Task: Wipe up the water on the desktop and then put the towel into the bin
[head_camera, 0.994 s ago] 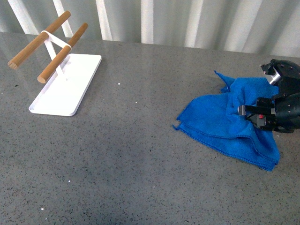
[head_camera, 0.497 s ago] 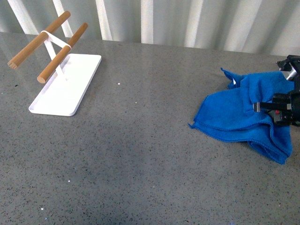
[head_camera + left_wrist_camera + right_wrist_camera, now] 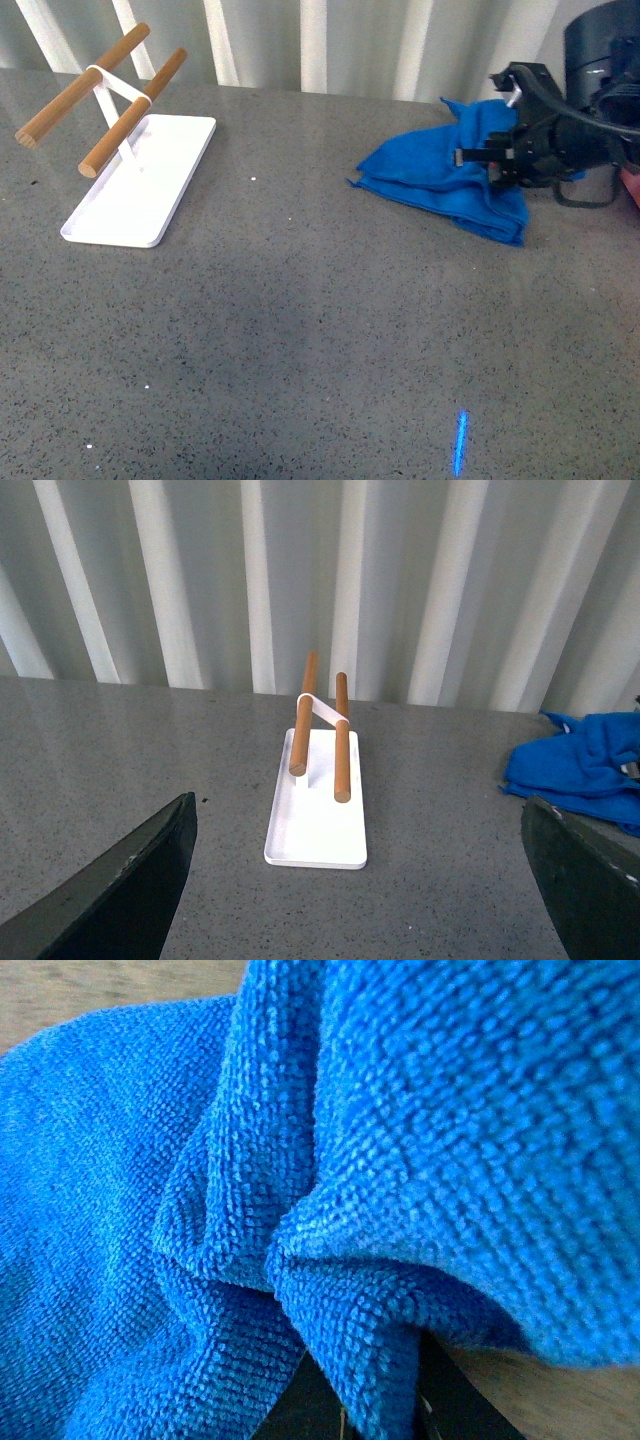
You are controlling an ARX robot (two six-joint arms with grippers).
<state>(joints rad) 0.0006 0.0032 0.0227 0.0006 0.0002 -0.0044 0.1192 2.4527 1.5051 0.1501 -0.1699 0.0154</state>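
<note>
My right gripper (image 3: 482, 164) is clenched on the towel (image 3: 425, 165), with a bunched fold of the blue microfibre pinched between its fingers. The towel sits close to the far edge of the desktop (image 3: 300, 330), toward its right side. It is crumpled in layers: its left part lies on the speckled surface and its right part is gathered up at my grip. My right wrist view is filled with the blue weave, creased into a ridge that runs down between two dark fingers.

My left gripper (image 3: 355, 805) is spread wide and holds nothing, one dark finger (image 3: 130, 880) at each side of its wrist view.

Near the far left corner of the desktop stands a white tray (image 3: 150, 215). Two wooden rods (image 3: 135, 110) sit side by side above it on a thin white support, well apart from the towel. A thin blue streak (image 3: 460, 442) shows on the desktop by the near edge, right of the middle. A pale ribbed wall (image 3: 360, 45) rises behind the far edge.
</note>
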